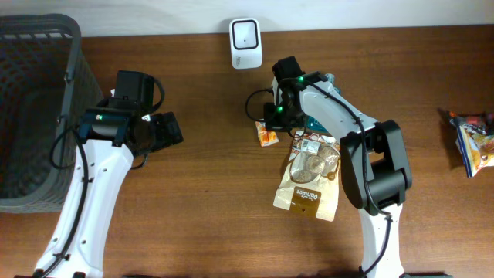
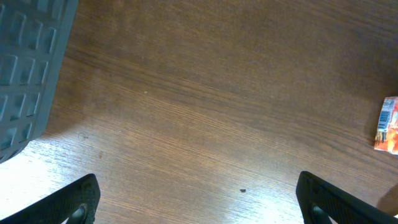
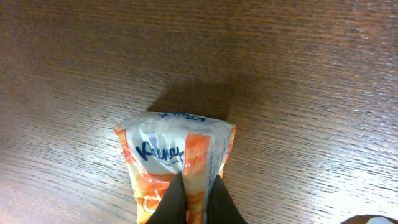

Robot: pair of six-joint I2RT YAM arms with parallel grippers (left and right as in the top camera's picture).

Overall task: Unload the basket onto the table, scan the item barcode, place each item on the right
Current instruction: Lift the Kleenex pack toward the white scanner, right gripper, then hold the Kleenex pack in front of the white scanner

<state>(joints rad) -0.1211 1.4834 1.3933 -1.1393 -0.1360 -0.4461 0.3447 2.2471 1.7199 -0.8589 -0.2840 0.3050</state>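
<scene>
Near the middle of the table [image 1: 208, 224], below the white scanner [image 1: 245, 33] and apart from it: a small tissue pack [image 3: 177, 152], just beside a brown cookie bag [image 1: 309, 181]. Resting on the wood or barely off it, hard to tell which. Pinched at the orange strip across its middle by the right gripper [image 3: 198, 186], jaws pressed together on that thin flap alone. Left gripper [image 2: 199, 202] spread wide over bare wood near the grey basket [image 1: 35, 116], holding nothing.

Likely trouble from here:

- **Shallow hold.** Only a thin fold of wrapper at the middle caught between the fingers [image 3: 171, 211], so could slide free on the lift, or let the soft body sag and swing (slick wrapper, nothing stiff inside).
- **Wrong face to the scanner.** Could twist in the pinch on the way up and present the wrong side. No barcode showing on the side toward the right wrist camera. From the left wrist view, perhaps a patch of bars at one end, too small to be sure. Probably needs turning before any read.
- **Contact with the neighbour.** Might brush the cookie bag on the way out and drag it along.

As for looks: puffy little packet in glossy plastic, white over most of the upper part, orange at the strip and lower part. Blue script lettering across the white. Creased and dented near the grip, corners soft and rounded.
</scene>
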